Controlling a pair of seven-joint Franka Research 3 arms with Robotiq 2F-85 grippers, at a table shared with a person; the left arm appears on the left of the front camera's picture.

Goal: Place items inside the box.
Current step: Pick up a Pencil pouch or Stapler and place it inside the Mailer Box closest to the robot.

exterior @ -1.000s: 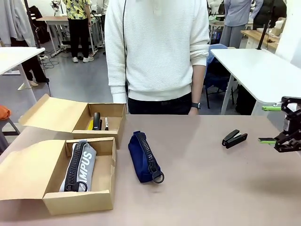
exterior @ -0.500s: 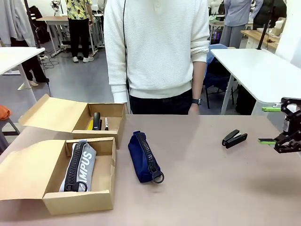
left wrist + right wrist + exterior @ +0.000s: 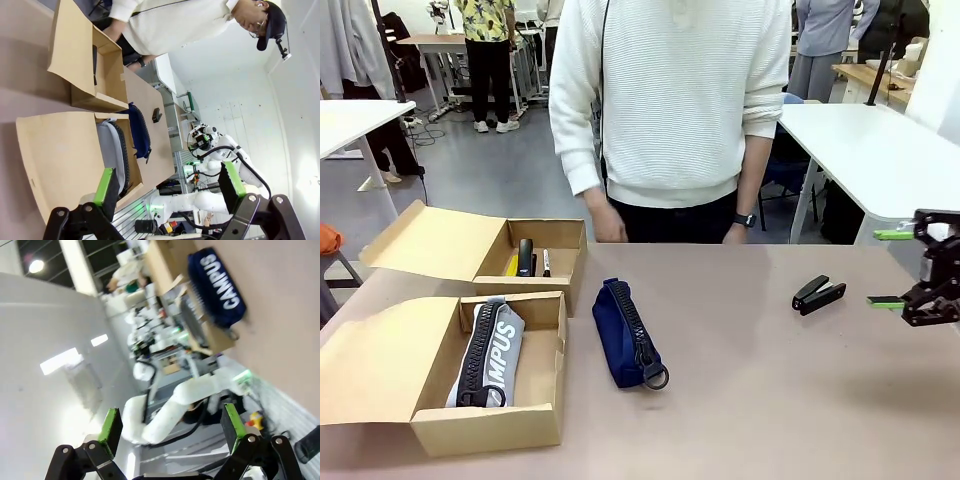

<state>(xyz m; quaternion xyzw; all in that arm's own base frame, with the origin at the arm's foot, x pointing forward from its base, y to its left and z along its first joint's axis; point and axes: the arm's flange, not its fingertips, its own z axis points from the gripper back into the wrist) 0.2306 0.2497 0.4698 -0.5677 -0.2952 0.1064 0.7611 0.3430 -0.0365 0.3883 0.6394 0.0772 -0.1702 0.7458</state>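
Two boxes (image 3: 490, 425) (image 3: 548, 232); two cases (image 3: 495, 350) (image 3: 625, 335); one loose stapler (image 3: 818, 294)

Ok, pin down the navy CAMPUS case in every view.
Front view: the navy CAMPUS case lies mid-table, just right of the near box.
Left wrist view: centre of the picture, just past that box.
Right wrist view: upper right, print showing, beside the box.
Shared landmark: the near box.
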